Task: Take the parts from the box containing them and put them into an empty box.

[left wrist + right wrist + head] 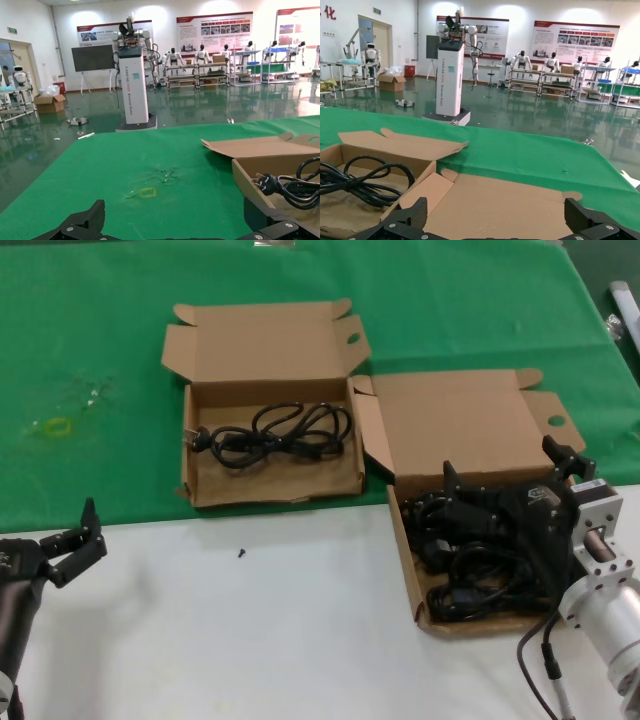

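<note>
Your right arm fills the near right corner of the head view, and its right pincer [510, 495] sits low over the near box [410, 570], fingers spread apart above the heap of cords [470, 570] inside, not visibly clamped on any. That box lies on the white bench [250, 620] with its lid laid back onto the green cloth [100, 320]. Your left pincer [75, 540] waits at the near left edge of the bench, fingers apart and holding nothing, well away from both boxes.

Farther back on the cloth lies the far box [270, 440], also open, with one cord [275, 432] coiled on its floor. A small dark speck [241, 553] lies on the bench between the far box and you.

Only the head view shows the heap under the right pincer; the right wrist view looks past it at the near box's lid [510, 205] and the cord in the far box [362, 182]. The left wrist view shows that cord's plug [265, 184] by the box wall and a yellow ring [148, 192] on the cloth.
</note>
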